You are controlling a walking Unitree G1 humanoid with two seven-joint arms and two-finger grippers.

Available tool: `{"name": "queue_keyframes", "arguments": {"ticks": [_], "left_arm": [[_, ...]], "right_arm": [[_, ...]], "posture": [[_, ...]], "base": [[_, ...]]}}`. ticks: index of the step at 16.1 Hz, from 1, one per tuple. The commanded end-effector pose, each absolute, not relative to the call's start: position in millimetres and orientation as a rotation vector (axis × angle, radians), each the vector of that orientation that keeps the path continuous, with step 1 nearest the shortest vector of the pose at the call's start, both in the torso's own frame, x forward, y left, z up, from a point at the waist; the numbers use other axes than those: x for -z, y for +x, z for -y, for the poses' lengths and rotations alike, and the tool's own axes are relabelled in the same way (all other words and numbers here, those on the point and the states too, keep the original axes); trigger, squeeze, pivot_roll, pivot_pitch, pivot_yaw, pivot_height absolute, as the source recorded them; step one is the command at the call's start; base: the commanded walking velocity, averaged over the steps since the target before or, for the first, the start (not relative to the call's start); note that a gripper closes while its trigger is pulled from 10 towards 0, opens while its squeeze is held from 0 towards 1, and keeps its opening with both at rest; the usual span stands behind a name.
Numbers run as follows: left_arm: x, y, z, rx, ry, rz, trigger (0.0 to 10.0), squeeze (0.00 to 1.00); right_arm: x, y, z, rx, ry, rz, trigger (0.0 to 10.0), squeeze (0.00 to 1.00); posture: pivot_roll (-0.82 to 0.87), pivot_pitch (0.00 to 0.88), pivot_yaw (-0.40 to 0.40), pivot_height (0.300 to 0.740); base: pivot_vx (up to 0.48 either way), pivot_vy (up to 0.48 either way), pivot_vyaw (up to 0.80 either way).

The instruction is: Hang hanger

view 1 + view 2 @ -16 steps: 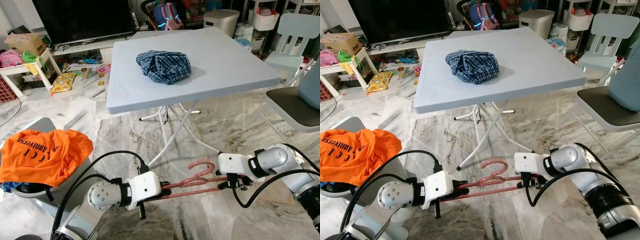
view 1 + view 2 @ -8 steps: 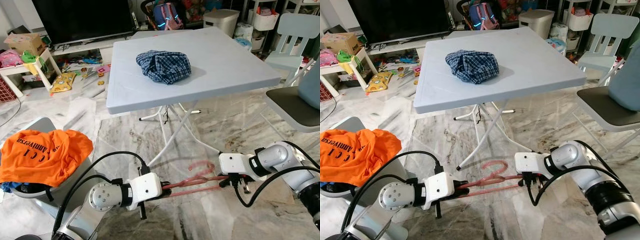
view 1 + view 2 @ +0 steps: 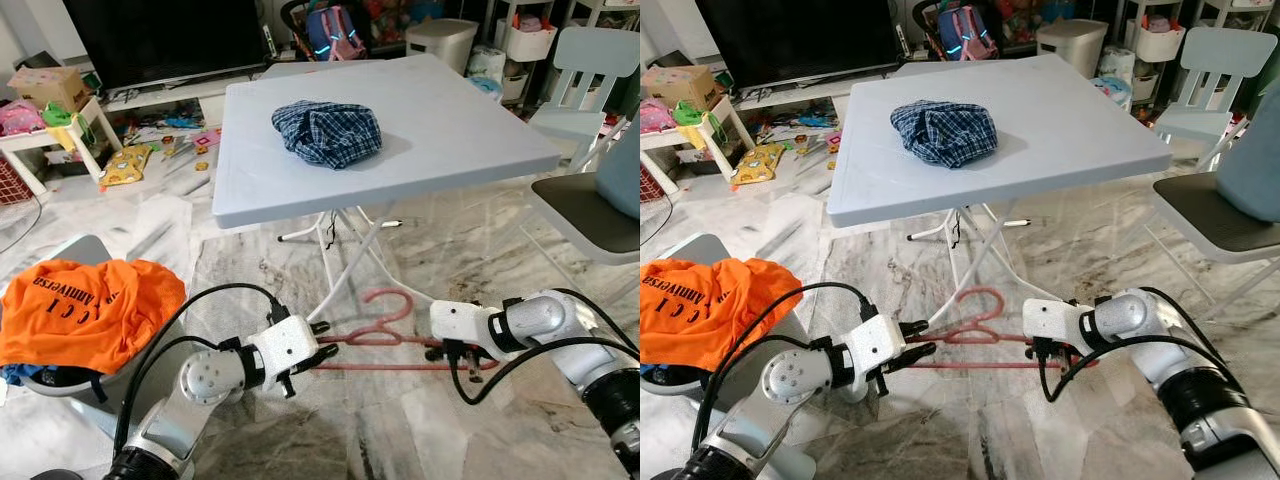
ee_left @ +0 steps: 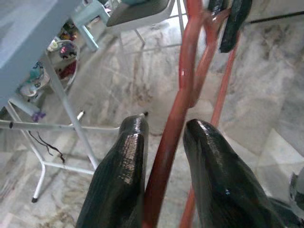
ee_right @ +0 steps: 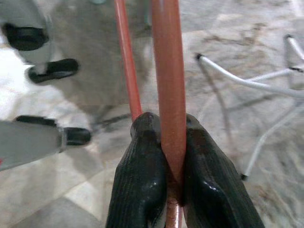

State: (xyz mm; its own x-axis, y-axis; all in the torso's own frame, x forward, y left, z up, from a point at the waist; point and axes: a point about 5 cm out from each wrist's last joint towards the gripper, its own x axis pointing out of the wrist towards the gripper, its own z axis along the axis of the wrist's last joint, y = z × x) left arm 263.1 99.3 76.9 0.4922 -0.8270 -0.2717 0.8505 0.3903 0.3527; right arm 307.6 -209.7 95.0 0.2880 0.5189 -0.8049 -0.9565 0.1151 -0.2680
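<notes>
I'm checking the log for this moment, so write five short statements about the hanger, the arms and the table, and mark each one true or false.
1. The right gripper has its fingers shut on the pink hanger. True.
2. The left gripper clamps the hanger tight. False: its fingers stand apart on either side of the bar.
3. A plaid garment lies bunched on the white folding table. True.
4. The orange shirt lies on that table. False: it is draped over a seat to the robot's left.
5. The hanger carries a garment. False: it is bare.
</notes>
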Motion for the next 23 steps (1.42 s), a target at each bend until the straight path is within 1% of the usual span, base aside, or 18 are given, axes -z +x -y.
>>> {"name": "queue_keyframes", "arguments": {"ticks": [1,2,4,6,7,8,10,11,12,13,14,15,16,17,19,21,22,23], "left_arm": [[-78.1,265.1,-102.1,1.06,0.477,-0.051,10.0,1.0],[-78.8,264.7,-101.5,1.06,0.464,-0.035,10.0,1.0],[-79.4,263.6,-102.8,1.041,0.437,-0.031,10.0,1.0],[-84.5,263.0,-107.8,0.915,0.296,-0.035,10.0,1.0],[-80.0,271.1,-120.1,0.687,0.234,-0.057,10.0,1.0],[-79.9,273.2,-124.5,0.613,0.197,-0.05,10.0,1.0],[-77.6,278.4,-141.6,0.351,0.037,-0.055,10.0,1.0],[-77.1,278.9,-145.2,0.299,0.018,-0.054,10.0,1.0],[-74.3,278.9,-153.6,0.199,-0.006,-0.056,10.0,1.0],[-72.1,278.9,-157.6,0.153,0.0,-0.07,10.0,1.0],[-69.5,278.3,-158.3,0.159,-0.003,-0.084,10.0,1.0],[-68.3,277.6,-157.5,0.177,-0.007,-0.099,10.0,1.0],[-68.2,277.4,-157.0,0.19,-0.009,-0.104,10.0,1.0],[-68.2,277.8,-156.0,0.214,-0.017,-0.109,10.0,1.0],[-70.5,281.4,-152.1,0.218,-0.045,-0.108,10.0,1.0],[-72.6,283.6,-146.0,0.234,-0.066,-0.105,10.0,1.0],[-73.1,284.3,-142.9,0.247,-0.086,-0.108,10.0,0.0],[-73.3,284.2,-141.8,0.255,-0.09,-0.108,10.0,0.0]], "right_arm": [[-93.2,310.0,210.9,-1.121,-0.875,-0.597,0.0,0.0],[-86.5,310.2,213.1,-1.05,-0.872,-0.602,0.0,0.0],[-82.8,312.3,215.8,-0.979,-0.865,-0.604,0.0,0.0],[-80.8,318.1,221.3,-0.812,-0.83,-0.561,0.0,0.0],[-82.8,324.0,226.0,-0.629,-0.708,-0.505,0.0,0.0],[-81.8,324.1,228.9,-0.561,-0.657,-0.495,0.0,0.0],[-71.3,314.4,235.6,-0.391,-0.442,-0.51,0.0,0.0],[-68.1,310.7,235.8,-0.374,-0.393,-0.525,0.0,0.0],[-61.0,300.2,235.5,-0.302,-0.28,-0.531,0.0,0.0],[-58.3,295.2,235.2,-0.25,-0.238,-0.532,0.0,0.0],[-56.3,290.6,234.7,-0.186,-0.172,-0.531,0.0,0.0],[-56.0,286.2,234.2,-0.08,-0.084,-0.526,0.0,0.0],[-56.2,284.2,234.0,-0.033,-0.045,-0.527,3.4,0.0],[-56.7,281.0,232.7,0.029,0.001,-0.527,10.0,0.0],[-63.5,277.9,223.9,0.093,0.056,-0.465,10.0,0.0],[-61.1,275.6,218.5,0.112,0.083,-0.496,10.0,0.0],[-61.1,275.7,217.0,0.116,0.085,-0.505,10.0,0.0],[-62.0,276.1,217.2,0.119,0.083,-0.505,10.0,0.0]], "posture": [[-0.18,0.0,0.089,0.74],[-0.18,0.0,0.088,0.74],[-0.18,0.0,0.087,0.74],[-0.18,0.0,0.082,0.74],[-0.17,0.0,0.077,0.74],[-0.17,0.0,0.075,0.74],[-0.17,0.0,0.07,0.74],[-0.17,0.0,0.071,0.74],[-0.17,0.0,0.071,0.74],[-0.18,0.0,0.071,0.74],[-0.18,0.0,0.073,0.74],[-0.18,0.0,0.079,0.74],[-0.18,0.0,0.081,0.74],[-0.19,0.0,0.086,0.74],[-0.19,0.0,0.097,0.74],[-0.2,0.0,0.098,0.74],[-0.2,0.0,0.097,0.74],[-0.2,0.0,0.097,0.74]], "base": [[0.0,0.0,0.0],[0.0,0.0,0.0],[0.0,0.0,0.0],[0.0,0.0,0.0],[0.0,0.0,0.0],[0.0,0.0,0.0],[0.0,0.0,0.0],[0.0,0.0,0.0],[0.0,0.0,0.0],[0.0,0.0,0.0],[0.0,0.0,0.0],[0.0,0.0,0.0],[0.0,0.0,0.0],[0.0,0.0,0.0],[0.0,0.0,0.0],[0.0,0.0,0.0],[0.0,0.0,-0.78],[0.0,0.0,-0.78]]}}
